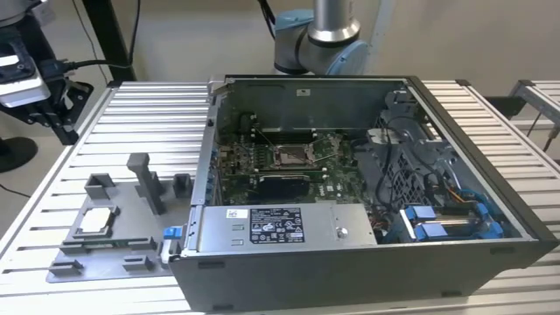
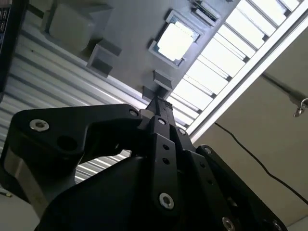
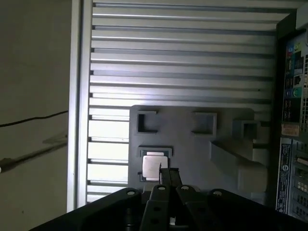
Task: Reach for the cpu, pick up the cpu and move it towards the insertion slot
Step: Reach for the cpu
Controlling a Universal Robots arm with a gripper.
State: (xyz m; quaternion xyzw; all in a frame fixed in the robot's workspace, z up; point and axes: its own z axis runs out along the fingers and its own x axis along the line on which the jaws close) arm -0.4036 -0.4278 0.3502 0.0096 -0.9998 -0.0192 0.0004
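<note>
on the exterior view's left, the small flat square silvery-white cpu (image 1: 96,220) lies in a pocket of the grey plastic fixture plate (image 1: 140,224) on the ribbed aluminium worktop (image 1: 149,118). in both wrist views the black gripper (image 3: 168,172) hangs above that plate, fingers (image 3: 164,178) pressed together on nothing, clear of the cpu. at about 2 o'clock from the cpu, inside the open dark grey computer case (image 1: 350,275), sits the shiny square metal-framed insertion slot (image 1: 292,155).
</note>
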